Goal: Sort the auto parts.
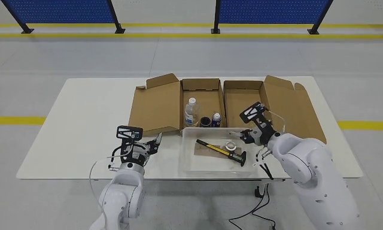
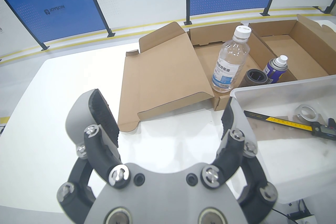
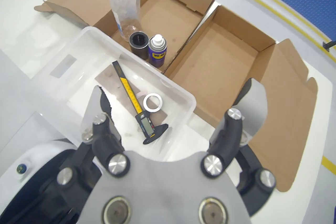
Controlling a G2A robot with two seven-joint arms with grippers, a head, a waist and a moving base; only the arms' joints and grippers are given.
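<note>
A digital caliper (image 3: 131, 97) (yellow scale, black display head) and a flat metal ring (image 3: 145, 103) lie just beside each other on the floor of the clear bin (image 3: 52, 78), near the front edge of the surface (image 2: 65, 83). Right gripper (image 3: 175, 86): fingers spread wide, holding nothing, above the bin's right end, with caliper and ring near but untouched. Left gripper (image 2: 168, 109): fingers likewise wide apart and bare, over the surface just left of the bin. A bottle (image 2: 229, 62), black cylinder (image 2: 256, 78) and spray can (image 2: 275, 68) stand in the left cardboard box (image 2: 162, 72).
</note>
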